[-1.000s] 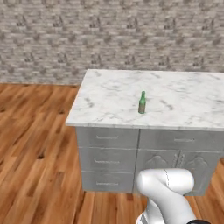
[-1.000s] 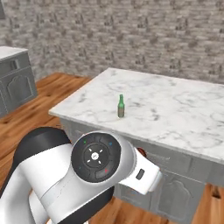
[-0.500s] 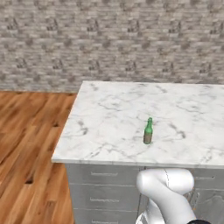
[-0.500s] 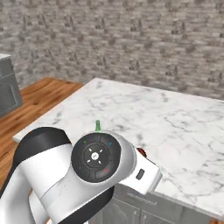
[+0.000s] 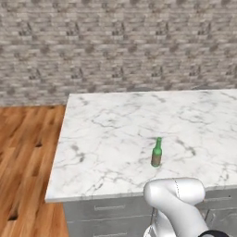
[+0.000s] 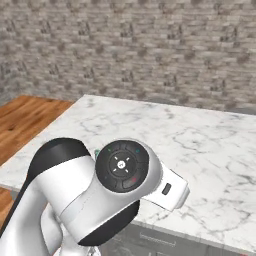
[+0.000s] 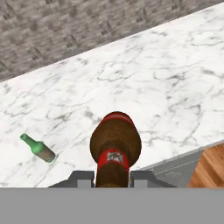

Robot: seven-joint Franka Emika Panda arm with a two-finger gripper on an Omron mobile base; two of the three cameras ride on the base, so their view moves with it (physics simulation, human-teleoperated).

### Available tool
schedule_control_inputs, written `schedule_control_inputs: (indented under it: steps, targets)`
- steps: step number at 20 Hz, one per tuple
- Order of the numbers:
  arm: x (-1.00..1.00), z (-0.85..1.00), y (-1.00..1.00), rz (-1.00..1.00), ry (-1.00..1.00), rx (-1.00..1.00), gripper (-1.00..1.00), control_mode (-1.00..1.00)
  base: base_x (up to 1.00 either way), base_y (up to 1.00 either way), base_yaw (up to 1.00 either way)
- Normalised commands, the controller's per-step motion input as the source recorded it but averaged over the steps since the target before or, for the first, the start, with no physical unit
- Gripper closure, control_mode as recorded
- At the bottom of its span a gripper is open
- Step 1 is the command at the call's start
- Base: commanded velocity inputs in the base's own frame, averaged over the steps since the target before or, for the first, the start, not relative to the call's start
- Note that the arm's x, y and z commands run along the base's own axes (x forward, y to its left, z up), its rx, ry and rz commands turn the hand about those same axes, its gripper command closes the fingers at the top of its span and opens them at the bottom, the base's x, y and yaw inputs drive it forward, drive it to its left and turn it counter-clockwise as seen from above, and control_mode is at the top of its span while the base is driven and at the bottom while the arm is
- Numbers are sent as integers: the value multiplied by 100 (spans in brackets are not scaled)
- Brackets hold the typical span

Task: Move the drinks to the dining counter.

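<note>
One green bottle [image 5: 157,152] stands upright on the dining counter [image 5: 106,139], left of the arm's elbow and near the front edge. In the hand view it sits low at the left, well apart from the beer bottle [image 7: 115,148]. The gripper [image 7: 113,178] is clamped on that beer bottle, seemingly over the counter's front edge.

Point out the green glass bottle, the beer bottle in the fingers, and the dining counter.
green glass bottle [image 5: 157,153], left base view, on its body.
beer bottle [image 7: 115,146], hand view, on its brown shoulder.
dining counter [image 5: 111,134], left base view, on bare marble top.
</note>
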Motion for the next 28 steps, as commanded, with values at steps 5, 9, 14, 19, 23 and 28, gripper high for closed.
schedule_control_inputs:
  steps: [5, 9, 14, 19, 23, 28]
  targets:
    - [0, 0, 0, 0, 0, 0, 100, 100, 88, 16, -33]
    - [17, 0, 0, -2, 0, 0, 100, -100, 44, 0, -11]
    - [46, 6, 6, 0, 14, 0, 100, -100, 0, 0, 0]
    - [18, 30, 16, 0, 27, -4, 100, -100, 0, 0, 0]
    - [19, 0, 8, 0, 26, -3, 100, -100, 0, 0, 0]
    - [35, 0, 10, -1, 11, -4, 100, -100, 0, 0, 0]
